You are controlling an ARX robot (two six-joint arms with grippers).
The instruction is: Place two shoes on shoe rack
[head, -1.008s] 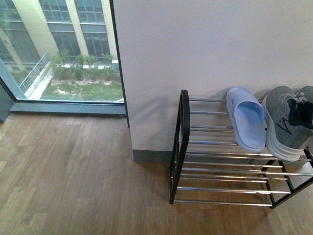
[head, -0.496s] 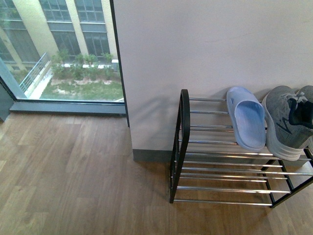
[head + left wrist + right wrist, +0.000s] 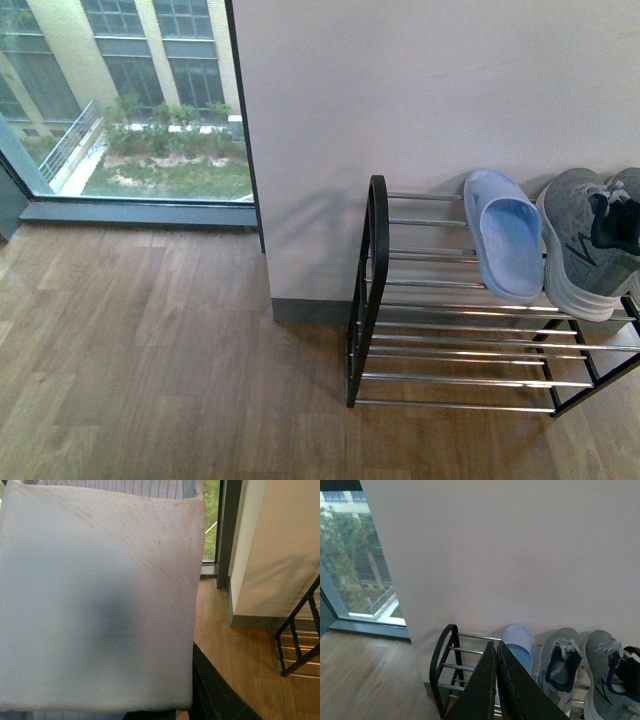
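Right pincer [image 3: 496,680]: its two dark fingers are pressed together with nothing between them, pointing about level toward the wall above the shoe rack [image 3: 451,667]. It is still moving.

Left pincer: its wrist view is almost filled by a pale blue slab with ribbed edges, very close to the lens. I take this for the second slide [image 3: 97,595], carried with its strap toward the lens, probably pinched by that pincer. The fingers themselves show only in part, as a dark piece below the slab, but they are shut.

On the rack: one pale blue slide [image 3: 505,245] lies on the top tier, toe toward the wall [image 3: 430,90], just beside a grey sneaker [image 3: 585,250] at the rack's right end. Bars left of the slide are bare, the likely spot for its mate, so the pair would sit together.

Views compared: the front view shows neither arm and cuts the rack's right end. The right wrist view shows both grey sneakers [image 3: 560,667] side by side right of the slide. Only the left wrist view shows the carried slab, with the rack's black side frame [image 3: 300,635] off to one side, well apart.
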